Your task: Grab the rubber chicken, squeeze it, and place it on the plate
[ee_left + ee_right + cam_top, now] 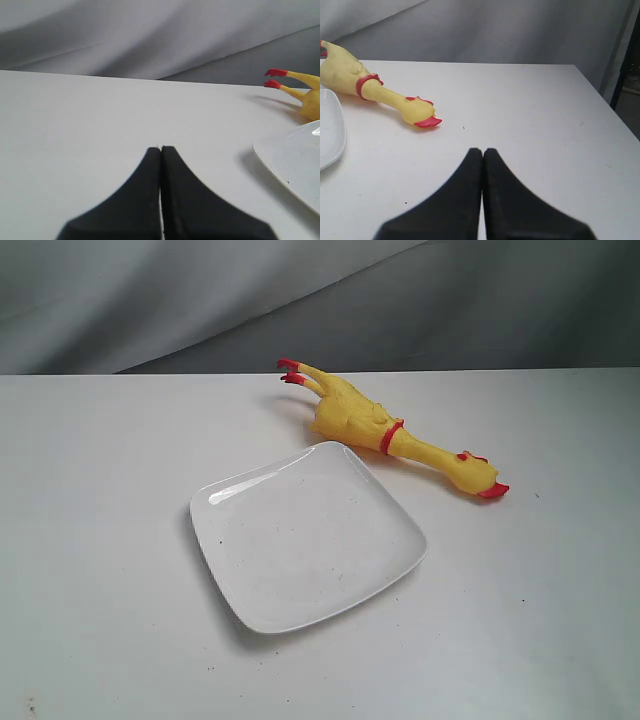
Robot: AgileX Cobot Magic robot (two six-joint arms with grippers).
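The yellow rubber chicken (pixel 385 427) lies flat on the white table just behind the white square plate (pixel 305 535), red feet toward the back, red beak toward the right. Nothing rests on the plate. Neither arm shows in the exterior view. In the left wrist view my left gripper (pixel 161 149) is shut and empty, with the chicken's red feet (pixel 276 78) and the plate's edge (pixel 290 157) far off to one side. In the right wrist view my right gripper (pixel 482 150) is shut on nothing, well short of the chicken's head (pixel 417 111); a plate corner (pixel 329 131) shows.
A grey cloth backdrop (pixel 300 300) hangs behind the table. The table's far right edge (pixel 600 92) shows in the right wrist view, with a dark upright post (pixel 627 55) beyond it.
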